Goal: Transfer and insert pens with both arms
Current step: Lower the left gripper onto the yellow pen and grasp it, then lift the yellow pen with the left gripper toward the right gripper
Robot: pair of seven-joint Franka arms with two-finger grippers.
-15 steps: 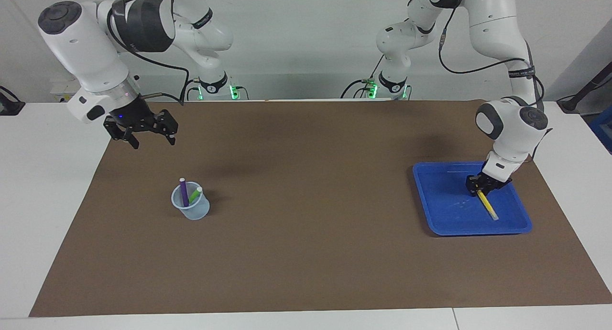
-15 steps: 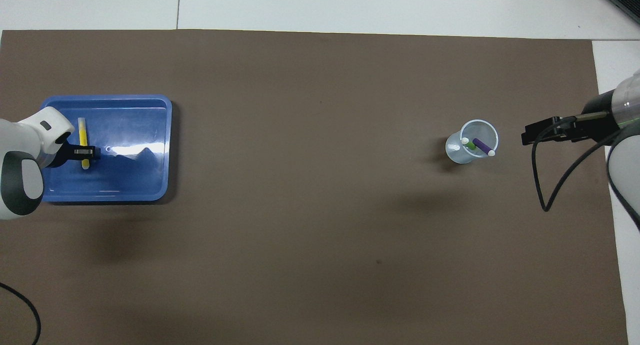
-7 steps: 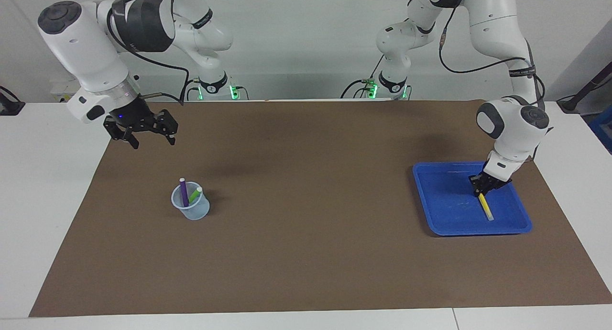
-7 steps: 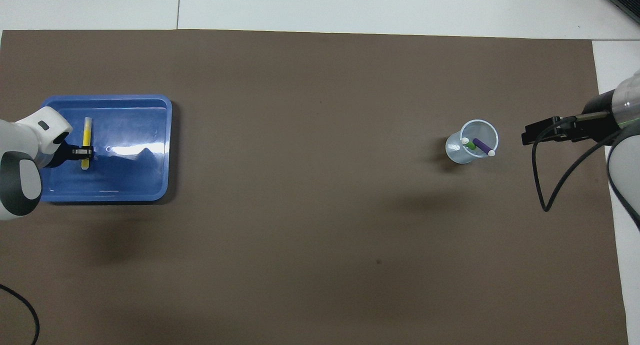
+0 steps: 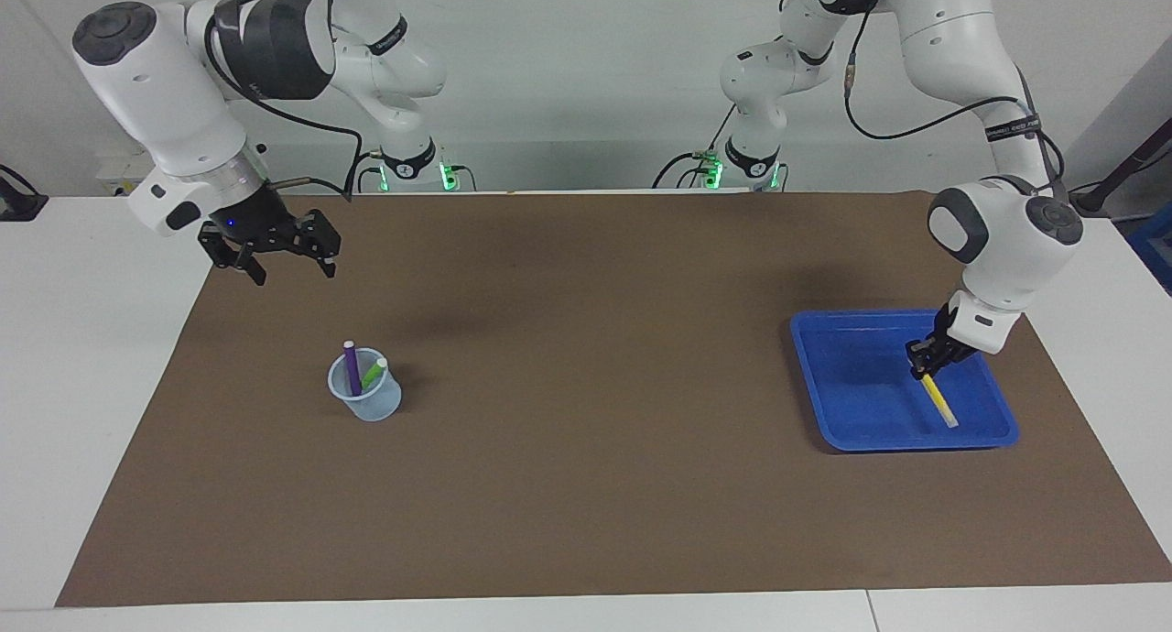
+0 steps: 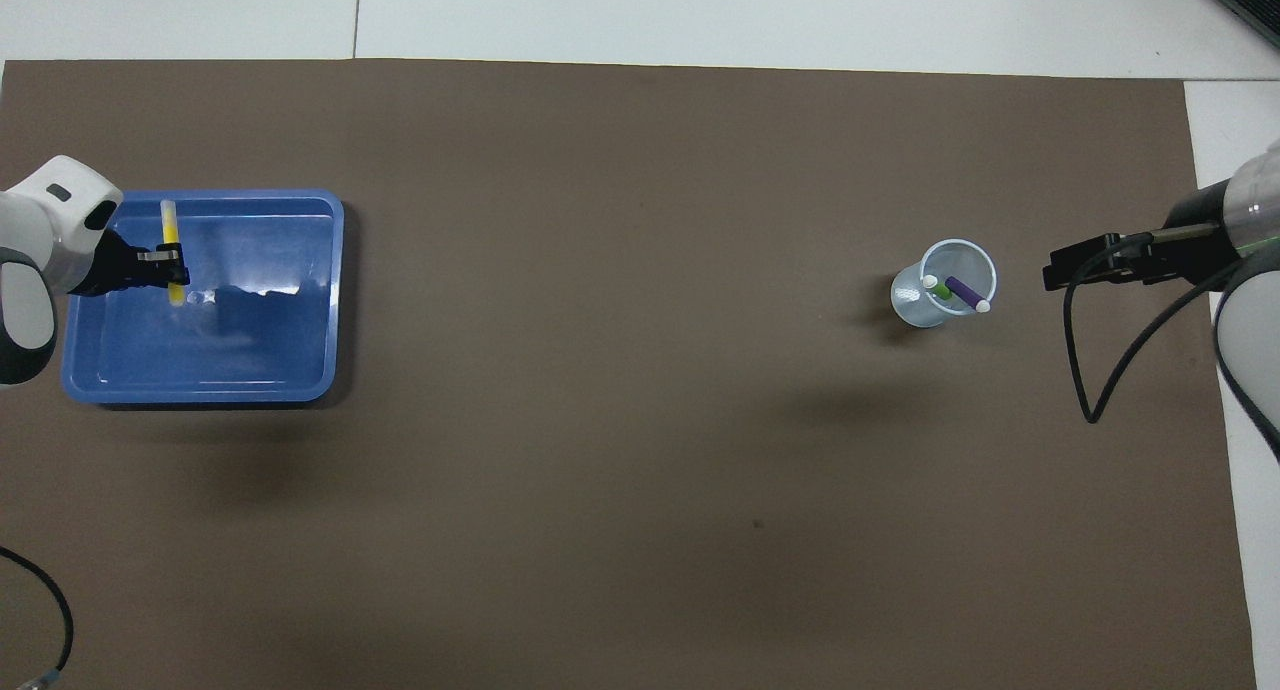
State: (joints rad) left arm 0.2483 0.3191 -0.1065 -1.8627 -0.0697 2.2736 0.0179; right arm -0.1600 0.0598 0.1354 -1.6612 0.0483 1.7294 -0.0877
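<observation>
Your left gripper [image 5: 925,366] is pinching the yellow pen [image 5: 938,398] over the blue tray [image 5: 851,426].

Look at the fingers: they are squeezed tight near the middle of the yellow pen, and one end of the pen sticks out below them, slanting down to its pale cap. You cannot tell if the cap touches the tray floor. The tray sits at the left arm's end of the brown mat [image 5: 586,485]. Your right gripper [image 5: 288,267] waits in the air with its fingers spread wide and nothing in them. It hangs over the mat near the clear cup [image 5: 366,398]. The purple pen [image 5: 351,368] and the green pen [image 5: 374,373] stand in that cup, leaning on its rim.
</observation>
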